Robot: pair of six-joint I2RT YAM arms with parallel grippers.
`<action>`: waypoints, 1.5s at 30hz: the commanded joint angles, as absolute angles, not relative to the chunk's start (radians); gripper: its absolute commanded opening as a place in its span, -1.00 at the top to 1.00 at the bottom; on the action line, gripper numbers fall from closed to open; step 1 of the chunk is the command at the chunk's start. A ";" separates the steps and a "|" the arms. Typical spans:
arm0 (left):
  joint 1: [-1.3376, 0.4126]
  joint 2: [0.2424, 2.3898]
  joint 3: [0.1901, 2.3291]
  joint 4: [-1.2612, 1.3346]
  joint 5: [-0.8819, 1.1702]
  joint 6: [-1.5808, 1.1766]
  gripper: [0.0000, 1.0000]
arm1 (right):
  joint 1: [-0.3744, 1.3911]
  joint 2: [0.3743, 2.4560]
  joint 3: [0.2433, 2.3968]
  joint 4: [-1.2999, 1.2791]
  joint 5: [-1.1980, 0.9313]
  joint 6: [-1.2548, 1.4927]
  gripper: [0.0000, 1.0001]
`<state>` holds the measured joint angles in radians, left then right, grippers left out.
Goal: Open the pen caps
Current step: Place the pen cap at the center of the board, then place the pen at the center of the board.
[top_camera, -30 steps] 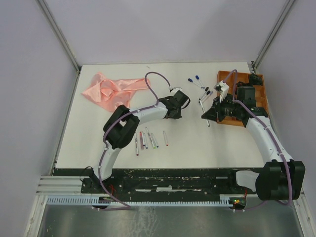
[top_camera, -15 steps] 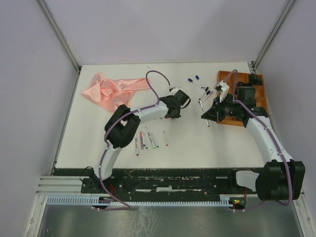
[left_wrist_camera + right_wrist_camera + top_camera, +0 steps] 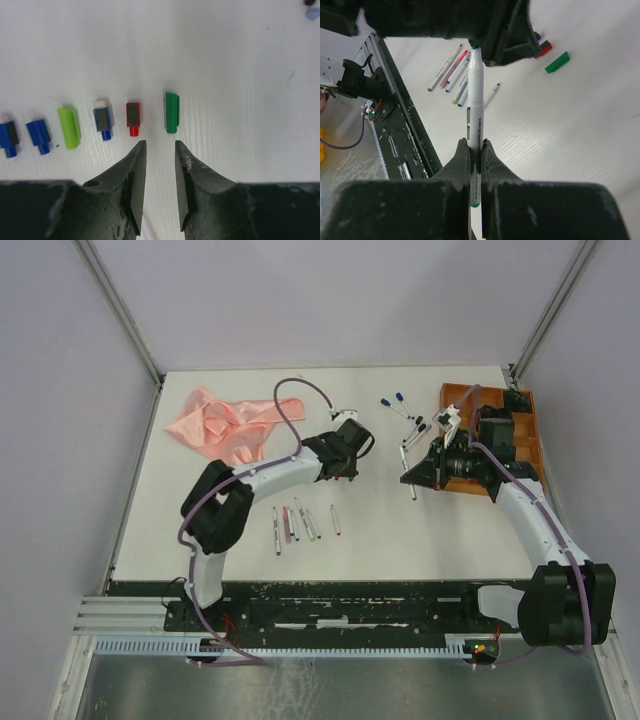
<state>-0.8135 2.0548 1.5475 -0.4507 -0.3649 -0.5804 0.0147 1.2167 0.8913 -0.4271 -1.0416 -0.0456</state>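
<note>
Caps [image 3: 69, 127]: six short plastic stubs in a row on the white table [image 3: 240, 55], seen from the left wrist. From right to left they are the dark green cap [image 3: 171, 112], red cap [image 3: 133, 118], blue-and-grey cap [image 3: 102, 119], lime cap [image 3: 68, 131] and two blue caps [image 3: 39, 136] at the left edge of the frame. All lie flat and apart from each other. The red and blue ones have a narrow peg on the near end.

Left gripper [image 3: 160, 144] has its fingers a narrow gap apart with nothing between them. The row sits just beyond the tips: green cap ahead of the right finger, red cap ahead of the left finger, neither touched.

Right gripper [image 3: 475, 147] is clamped on a white pen [image 3: 475, 110] around mid-barrel. The pen has green at both ends and its far end points toward the left arm, mid-table.

Top view: loose pens [image 3: 296, 524] lie in a group near the left arm's base side, and a few more pens [image 3: 398, 405] lie further back. Pink cloth [image 3: 225, 420] is at far left, orange tray [image 3: 528, 445] at far right.
</note>
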 commanded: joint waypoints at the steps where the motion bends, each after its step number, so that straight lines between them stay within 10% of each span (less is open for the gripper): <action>1: -0.800 1.801 1.413 -0.290 -0.385 -0.567 0.28 | 0.052 1.197 0.872 -0.319 -1.093 0.030 1.00; 16: -0.768 0.986 0.651 -0.013 -0.418 -0.553 -0.13 | 0.558 1.492 0.951 -0.434 -0.248 0.364 1.00; 24: -0.768 0.610 0.405 0.064 -0.435 -0.625 -0.38 | 0.656 1.707 1.054 -0.446 -0.138 0.540 1.00; 45: -0.768 0.531 0.378 0.069 -0.476 -0.598 -0.43 | 0.663 1.843 1.106 -0.501 -0.056 0.555 0.32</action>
